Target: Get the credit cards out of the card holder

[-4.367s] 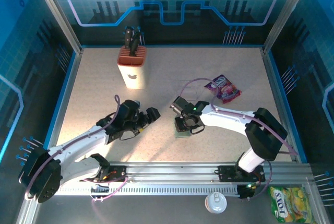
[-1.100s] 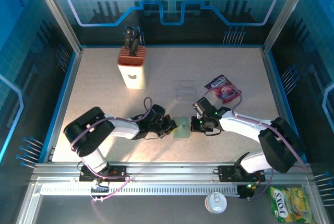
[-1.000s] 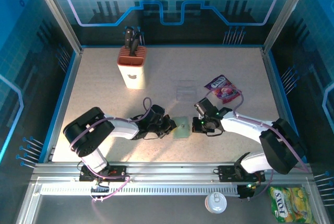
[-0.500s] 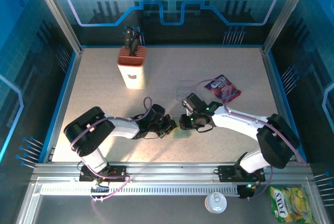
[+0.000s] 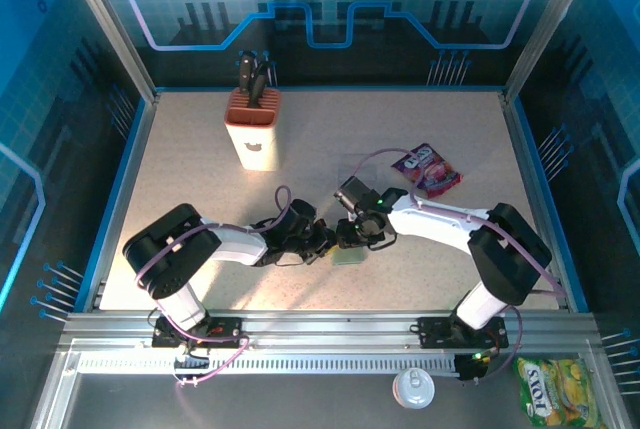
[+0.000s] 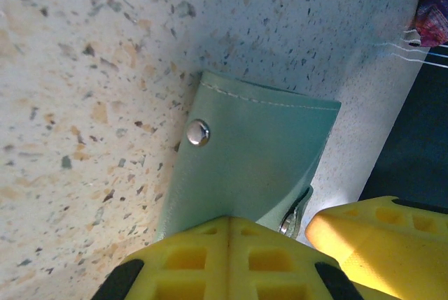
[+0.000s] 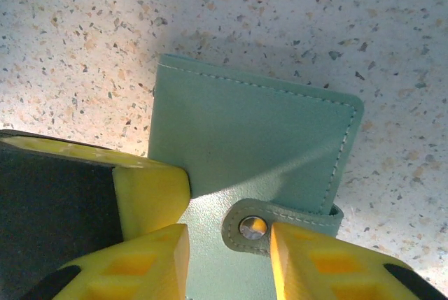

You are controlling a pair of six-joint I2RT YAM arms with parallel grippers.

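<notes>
Card holder: the small flat pale grey-green leather card holder (image 5: 349, 255) lies on the speckled beige table top (image 5: 440, 109), in the near middle, right where the heads of the two arms meet.
Holder from the right wrist: a squarish stitched panel faces up. A rounded strap tab (image 7: 253, 227) of the same leather, with a metal snap in it, lies over the near edge.
Holder from the left wrist: a panel with pale stitching along its far edge carries a round silver snap stud (image 6: 198, 132) near its left side.
Left gripper: the left gripper (image 6: 227, 224) sits at the holder's left edge in the top view. Its yellow ribbed fingers are pressed together with no gap, and their tips are over the panel's near edge. I cannot tell whether they bear down on it.
Right gripper: the right gripper (image 7: 228, 231) reaches the holder from the right. Its yellow fingers stand apart, with the strap tab and its snap between them. One finger overlaps the tab's end, and nothing is pinched.
Spacing: the two grippers are just beside each other at the holder.
Knife block: a tan and white knife block (image 5: 252, 129) with dark handles stands upright at the far left, well apart.
Packet: a purple snack packet (image 5: 428, 169) lies flat beyond the right arm, near but not touching the holder.
</notes>
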